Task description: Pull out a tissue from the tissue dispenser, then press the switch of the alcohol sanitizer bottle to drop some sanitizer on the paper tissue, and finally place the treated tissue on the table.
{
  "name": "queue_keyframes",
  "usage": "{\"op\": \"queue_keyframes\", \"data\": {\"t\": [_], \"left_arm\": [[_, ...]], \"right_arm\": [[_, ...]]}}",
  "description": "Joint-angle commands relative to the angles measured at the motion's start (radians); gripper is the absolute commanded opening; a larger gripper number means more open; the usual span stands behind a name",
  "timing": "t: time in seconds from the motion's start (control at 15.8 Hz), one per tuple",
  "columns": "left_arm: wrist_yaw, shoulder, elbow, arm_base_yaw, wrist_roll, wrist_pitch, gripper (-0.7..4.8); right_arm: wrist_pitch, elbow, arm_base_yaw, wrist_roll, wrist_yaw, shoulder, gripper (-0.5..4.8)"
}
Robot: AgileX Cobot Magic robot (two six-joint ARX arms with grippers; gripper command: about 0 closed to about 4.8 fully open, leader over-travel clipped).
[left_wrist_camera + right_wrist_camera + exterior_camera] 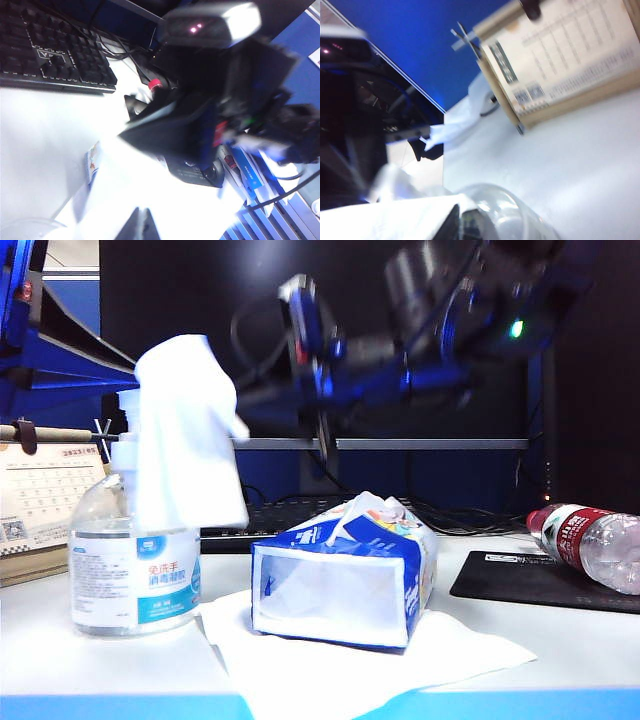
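tissue [190,430]: limp and feather-light, draped over the switch; I'd pinch one corner.
left gripper [137,227]: pressed together, empty.
right gripper [457,225]: pressed together beside the alcohol sanitizer bottle [130,560].

A red-labelled water bottle [590,540] lies on its side on a black mat [530,585] at three o'clock in the exterior view. A desk calendar [40,505] stands at nine o'clock, a black keyboard [270,520] sits behind centre, and a large white paper sheet [350,665] spreads at six o'clock.
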Motion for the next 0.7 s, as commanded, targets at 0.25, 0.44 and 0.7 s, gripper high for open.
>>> {"op": "queue_keyframes", "data": {"t": [0.25,0.44,0.7], "left_arm": [[0.006,-0.002,0.004,0.0,0.005,0.011,-0.05],[0.006,-0.002,0.004,0.0,0.005,0.01,-0.05],[-0.002,-0.002,0.004,0.0,0.024,0.005,-0.05]], "right_arm": [[0.05,0.003,-0.002,0.0,-0.003,0.022,-0.05],[0.061,0.003,-0.002,0.0,0.003,0.023,-0.05],[0.068,0.003,-0.002,0.001,0.008,0.023,-0.05]]}}
